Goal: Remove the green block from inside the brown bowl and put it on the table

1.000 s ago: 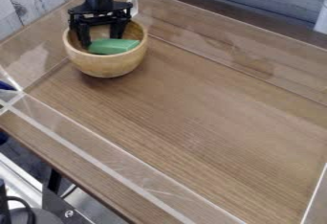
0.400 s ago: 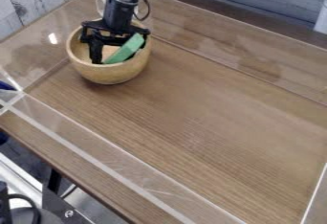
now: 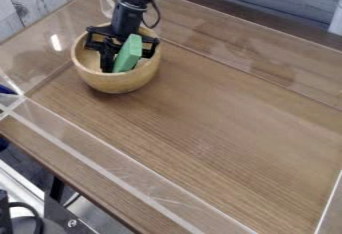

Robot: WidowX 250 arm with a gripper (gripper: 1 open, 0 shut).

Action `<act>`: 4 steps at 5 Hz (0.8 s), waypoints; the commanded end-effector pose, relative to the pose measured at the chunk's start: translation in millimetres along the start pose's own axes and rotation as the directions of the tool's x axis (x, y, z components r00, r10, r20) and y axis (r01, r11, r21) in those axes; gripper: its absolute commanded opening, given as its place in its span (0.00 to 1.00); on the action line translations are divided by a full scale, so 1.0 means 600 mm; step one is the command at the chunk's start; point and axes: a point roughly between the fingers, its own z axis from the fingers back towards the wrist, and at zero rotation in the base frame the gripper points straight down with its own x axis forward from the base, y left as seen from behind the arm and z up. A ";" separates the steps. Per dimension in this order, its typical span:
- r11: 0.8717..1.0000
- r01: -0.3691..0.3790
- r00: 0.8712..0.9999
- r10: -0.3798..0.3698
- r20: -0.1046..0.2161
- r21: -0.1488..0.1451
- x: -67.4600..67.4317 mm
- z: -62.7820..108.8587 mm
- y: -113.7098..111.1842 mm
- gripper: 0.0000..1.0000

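Note:
The brown bowl (image 3: 96, 79) stands at the table's (image 3: 214, 138) far left. Inside it the green block (image 3: 130, 53) is tipped up steeply on its end, leaning toward the bowl's right side. My gripper (image 3: 127, 58) reaches down into the bowl from above. One black finger (image 3: 102, 50) is at the block's left and the other at its right, closed in on it. The fingertips are partly hidden behind the bowl's wall.
Clear acrylic walls (image 3: 254, 58) edge the tabletop at the back, left and front. Wood-grain surface stretches from the bowl to the right and toward the front. A grey plank wall lies behind the table.
The gripper came down into the bowl and shifted a little right. Its fingers closed in around the block, which went from lying flat to standing tilted. The bowl slid slightly right.

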 end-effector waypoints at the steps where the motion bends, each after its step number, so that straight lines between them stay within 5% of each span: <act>1: 1.000 0.025 1.000 -0.025 -0.014 -0.013 -0.012 0.009 -0.015 0.00; 4: 0.997 0.078 0.997 -0.078 0.014 -0.009 -0.007 0.048 0.003 0.00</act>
